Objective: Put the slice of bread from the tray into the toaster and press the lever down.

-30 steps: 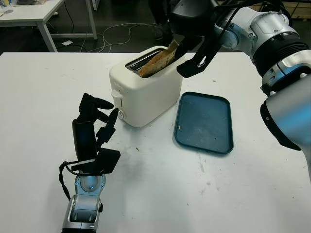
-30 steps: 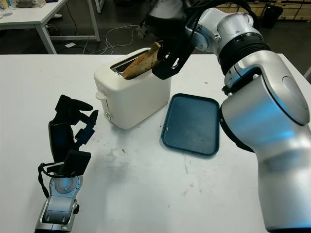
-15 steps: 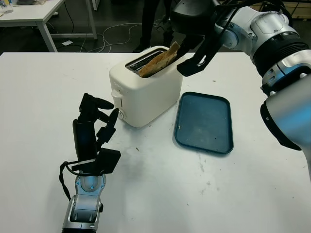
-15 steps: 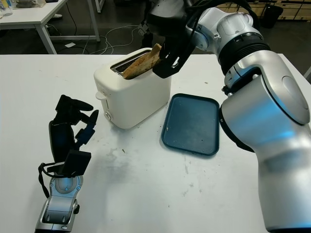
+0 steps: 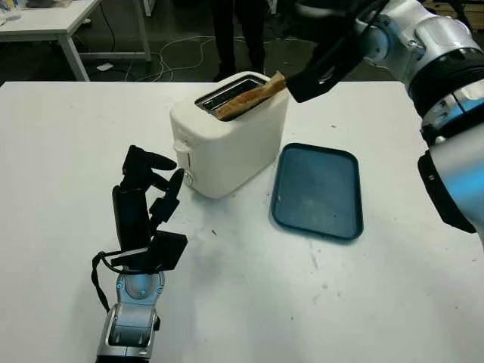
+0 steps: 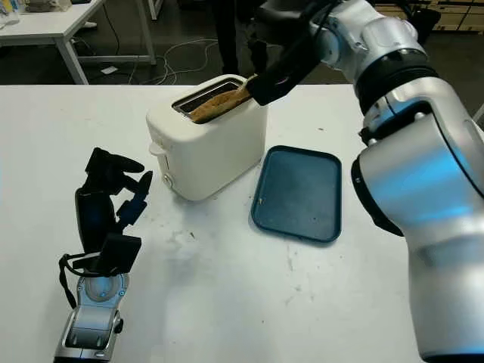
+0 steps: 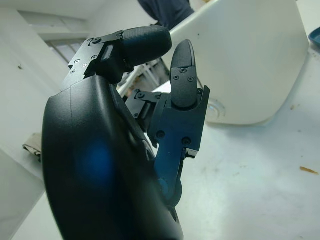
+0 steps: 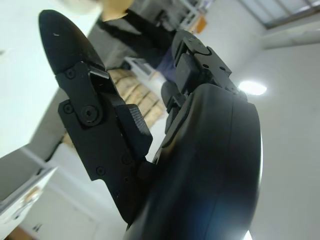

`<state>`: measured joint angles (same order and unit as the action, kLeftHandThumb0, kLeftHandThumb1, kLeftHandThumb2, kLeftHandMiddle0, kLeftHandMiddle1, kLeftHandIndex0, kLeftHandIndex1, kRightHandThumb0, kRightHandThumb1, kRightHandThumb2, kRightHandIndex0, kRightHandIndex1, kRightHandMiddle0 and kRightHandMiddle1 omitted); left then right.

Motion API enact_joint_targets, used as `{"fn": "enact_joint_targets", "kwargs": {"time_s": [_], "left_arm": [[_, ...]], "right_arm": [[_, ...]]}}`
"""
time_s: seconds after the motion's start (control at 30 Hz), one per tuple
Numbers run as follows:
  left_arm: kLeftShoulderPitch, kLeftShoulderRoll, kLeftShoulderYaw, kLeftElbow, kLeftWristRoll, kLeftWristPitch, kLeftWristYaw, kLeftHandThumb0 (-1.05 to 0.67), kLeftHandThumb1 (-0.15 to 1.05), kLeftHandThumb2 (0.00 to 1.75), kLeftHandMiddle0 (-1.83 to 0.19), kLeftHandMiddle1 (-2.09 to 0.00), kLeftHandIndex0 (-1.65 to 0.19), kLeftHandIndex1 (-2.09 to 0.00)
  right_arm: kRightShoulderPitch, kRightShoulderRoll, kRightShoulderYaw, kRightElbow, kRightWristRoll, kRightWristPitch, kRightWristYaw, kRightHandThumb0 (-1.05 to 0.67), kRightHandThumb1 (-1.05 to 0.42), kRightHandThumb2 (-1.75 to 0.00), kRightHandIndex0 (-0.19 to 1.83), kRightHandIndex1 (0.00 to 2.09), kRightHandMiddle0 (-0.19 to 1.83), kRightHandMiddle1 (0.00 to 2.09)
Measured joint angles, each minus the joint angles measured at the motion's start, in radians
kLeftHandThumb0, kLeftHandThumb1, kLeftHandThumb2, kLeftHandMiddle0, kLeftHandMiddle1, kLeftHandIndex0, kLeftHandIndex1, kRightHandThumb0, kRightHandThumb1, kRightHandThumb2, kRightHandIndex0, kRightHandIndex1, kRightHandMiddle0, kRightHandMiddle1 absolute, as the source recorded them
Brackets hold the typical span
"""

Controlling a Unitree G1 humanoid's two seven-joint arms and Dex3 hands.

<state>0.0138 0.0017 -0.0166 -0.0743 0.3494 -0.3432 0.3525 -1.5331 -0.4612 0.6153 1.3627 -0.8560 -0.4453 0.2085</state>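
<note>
The white toaster (image 5: 227, 144) stands mid-table, its lever (image 5: 180, 150) up on the end face nearest my left hand. The slice of bread (image 5: 251, 96) lies slanted in the top slot, one corner poking out past the right end. My right hand (image 5: 314, 76) hovers just right of that corner, open and off the bread. Left of the toaster's front, my left hand (image 5: 149, 184) is upright and closed, a short way from the lever; the left wrist view shows its fingers (image 7: 182, 75) before the toaster's (image 7: 250, 65) wall. The blue tray (image 5: 321, 193) is bare.
A person's legs (image 5: 236, 34) stand behind the table's far edge, with cables on the floor there. Another white table (image 5: 53, 26) is at the back left. Small crumbs and smudges dot the white tabletop (image 5: 265, 287).
My right hand has let go of the bread and drawn back a little to the right. The slice has sunk lower and lies flatter in the slot. The left hand has not moved.
</note>
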Motion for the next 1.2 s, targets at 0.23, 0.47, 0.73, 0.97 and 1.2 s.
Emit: {"fn": "enact_joint_targets", "kwargs": {"time_s": [0.23, 0.47, 0.73, 0.97, 1.2], "left_arm": [[0.0, 0.001, -0.001, 0.0, -0.002, 0.0, -0.011, -0.39, 0.92, 0.26, -0.69, -1.75, -0.29, -1.71], [-0.001, 0.002, -0.002, 0.002, -0.001, 0.0, -0.012, -0.38, 0.92, 0.26, -0.68, -1.75, -0.3, -1.7], [-0.001, 0.001, -0.01, 0.005, 0.0, 0.0, -0.012, -0.38, 0.92, 0.26, -0.66, -1.75, -0.3, -1.69], [-0.001, 0.0, -0.01, 0.006, 0.012, 0.0, -0.006, -0.38, 0.92, 0.27, -0.66, -1.75, -0.29, -1.7], [-0.001, -0.002, -0.011, 0.017, 0.012, -0.002, 0.001, -0.38, 0.92, 0.27, -0.66, -1.75, -0.29, -1.71]], "right_arm": [[0.045, -0.024, -0.038, -0.002, 0.031, 0.008, 0.008, -0.98, -0.77, -0.01, 0.04, 0.46, 0.36, 0.02], [0.125, -0.032, -0.108, -0.011, 0.085, 0.008, -0.11, -0.86, -0.76, 0.0, 0.22, 0.45, 0.47, 0.04], [0.263, -0.001, -0.315, -0.017, 0.315, 0.001, -0.169, -0.6, -0.73, 0.0, 0.34, 0.36, 0.57, 0.03], [0.332, 0.04, -0.421, -0.02, 0.424, -0.012, -0.149, -0.54, -0.71, 0.0, 0.46, 0.38, 0.65, 0.04], [0.358, 0.048, -0.443, -0.022, 0.44, -0.017, -0.135, -0.48, -0.68, 0.0, 0.51, 0.38, 0.7, 0.04]]}}
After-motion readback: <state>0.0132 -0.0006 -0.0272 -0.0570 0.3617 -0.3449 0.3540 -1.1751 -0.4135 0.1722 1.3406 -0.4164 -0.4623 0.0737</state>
